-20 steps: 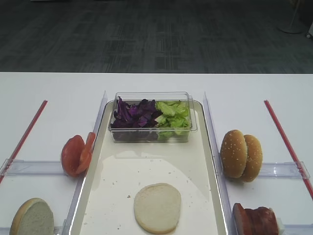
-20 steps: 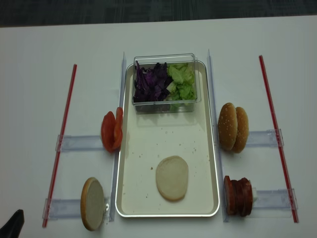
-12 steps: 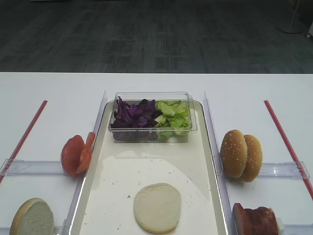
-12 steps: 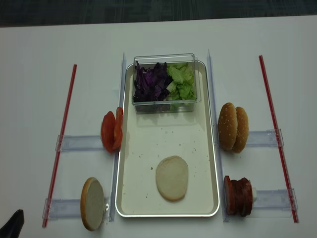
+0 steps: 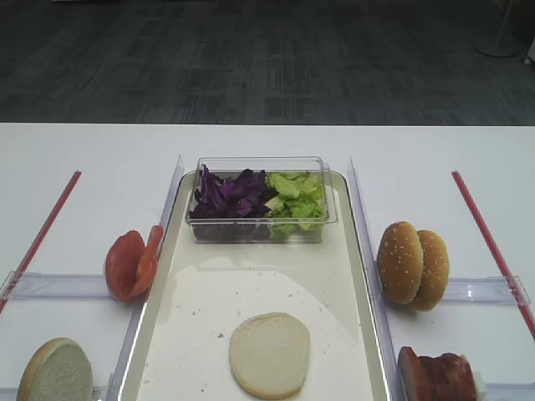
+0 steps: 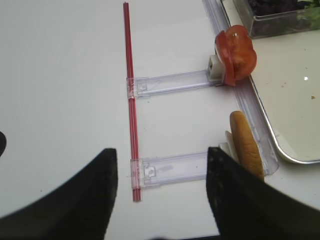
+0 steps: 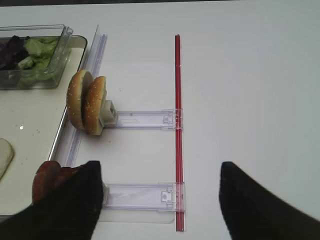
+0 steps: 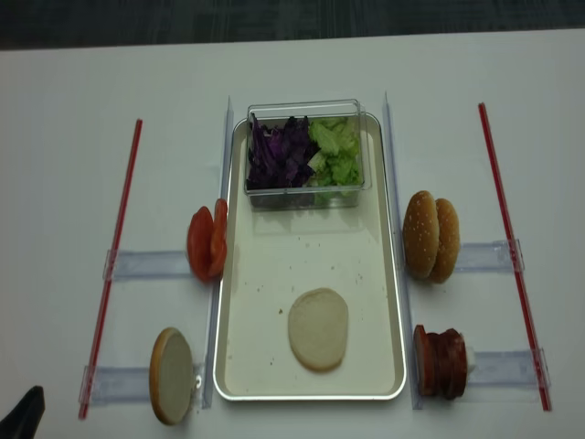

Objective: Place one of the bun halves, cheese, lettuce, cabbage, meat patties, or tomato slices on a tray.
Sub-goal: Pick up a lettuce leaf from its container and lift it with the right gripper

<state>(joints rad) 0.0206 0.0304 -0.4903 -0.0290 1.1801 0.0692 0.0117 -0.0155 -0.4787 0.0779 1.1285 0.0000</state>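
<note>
The cream tray [image 5: 351,276] [image 8: 274,274] holds one flat pale bun half [image 5: 269,354] [image 8: 318,328]. Right of it stand two sesame bun halves [image 5: 411,264] [image 7: 87,102] and meat patties [image 5: 439,376] [image 7: 50,177]. Left of it are tomato slices [image 5: 130,264] [image 6: 235,55] and another bun half [image 5: 55,372] [image 6: 246,150] on edge. Cabbage [image 5: 230,194] and lettuce [image 5: 294,194] fill a tub. No cheese shows. My right gripper [image 7: 160,172] hangs open and empty over the table beside the patties. My left gripper [image 6: 162,155] is open and empty beside the standing bun half.
The clear plastic tub [image 8: 306,151] sits at the tray's far end. Red strips [image 8: 114,256] [image 8: 510,247] run along both sides, joined to clear holder rails [image 7: 145,119] [image 6: 170,82]. A black bit of my left arm [image 8: 26,419] shows at the near left corner.
</note>
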